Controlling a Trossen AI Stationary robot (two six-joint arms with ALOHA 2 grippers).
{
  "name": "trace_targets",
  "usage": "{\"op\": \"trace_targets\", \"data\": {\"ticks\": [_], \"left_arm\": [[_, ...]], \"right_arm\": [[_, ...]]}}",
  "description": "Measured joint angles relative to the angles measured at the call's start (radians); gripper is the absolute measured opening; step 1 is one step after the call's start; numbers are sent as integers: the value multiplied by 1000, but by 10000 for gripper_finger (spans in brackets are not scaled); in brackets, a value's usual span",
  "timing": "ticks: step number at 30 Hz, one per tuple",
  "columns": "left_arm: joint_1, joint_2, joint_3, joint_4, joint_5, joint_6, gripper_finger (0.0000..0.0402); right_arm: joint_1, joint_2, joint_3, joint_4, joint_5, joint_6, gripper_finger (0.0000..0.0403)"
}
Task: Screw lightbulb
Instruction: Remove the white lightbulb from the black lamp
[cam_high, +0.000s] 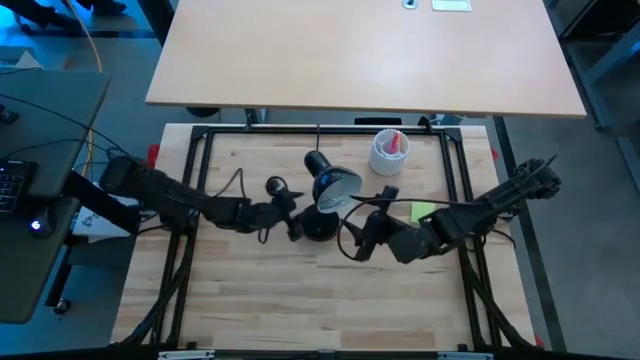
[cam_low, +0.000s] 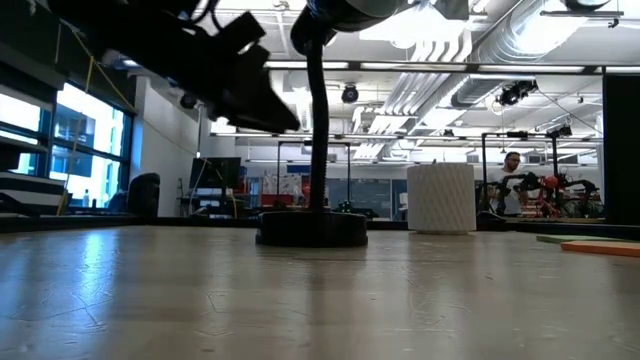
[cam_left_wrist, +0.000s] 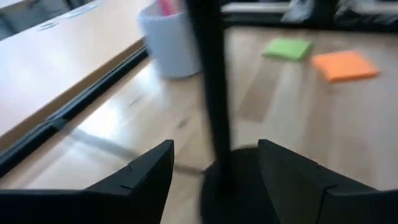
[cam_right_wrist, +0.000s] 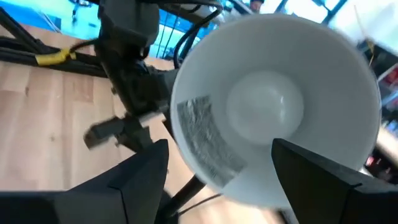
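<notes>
The black desk lamp stands mid-table on its round base, its shade tipped toward the right arm. The white lightbulb sits deep inside the shade's white bowl; its screw base is hidden. My left gripper is open just left of the lamp. In its wrist view the lamp's pole shows between the fingers but beyond them. My right gripper is open in front of the shade's mouth, with nothing between its fingers.
A white ribbed cup with a red item stands behind the lamp at the far right. A green note and an orange note lie flat right of the lamp. The lamp's cable runs back to the table's far edge.
</notes>
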Motion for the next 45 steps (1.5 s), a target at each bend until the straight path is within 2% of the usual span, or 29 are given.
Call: {"op": "trace_targets", "data": {"ticks": [2, 5, 9, 12, 14, 18, 22, 25, 28, 34, 41, 45], "left_arm": [[-7, -63, -17, -102, -58, -36, 228], [-1, -155, -92, -109, -93, -72, 225], [46, -251, -222, 129, -34, -63, 225], [115, -265, -297, 342, 50, -58, 225], [163, -257, -311, 399, 52, -51, 224], [262, -245, -300, 400, 95, -19, 224], [360, -246, -257, 407, 262, 20, 224], [430, -243, -214, 406, 350, 109, 224], [495, -237, -178, 396, 419, 156, 224], [571, -200, -97, 401, 629, 175, 224], [556, -154, -50, 409, 666, 190, 224], [522, -144, -37, 417, 669, 190, 224]], "right_arm": [[-5, 0, 0, 34, -6, -53, 283], [-10, 3, 0, 67, 25, -71, 282], [-11, 22, 0, 91, 103, -137, 271], [-14, 48, 0, 136, 133, -156, 255], [-25, 71, 0, 201, 173, -120, 248], [-45, 100, 0, 262, 186, -96, 244], [-50, 98, 0, 297, 193, -59, 244], [-56, 90, 0, 303, 172, -15, 247], [-64, 89, 0, 302, 149, -19, 266], [-98, 90, 0, 296, 146, -27, 310], [-150, 90, 0, 302, 80, 117, 314], [-173, 90, 0, 304, 14, 137, 314]]}}
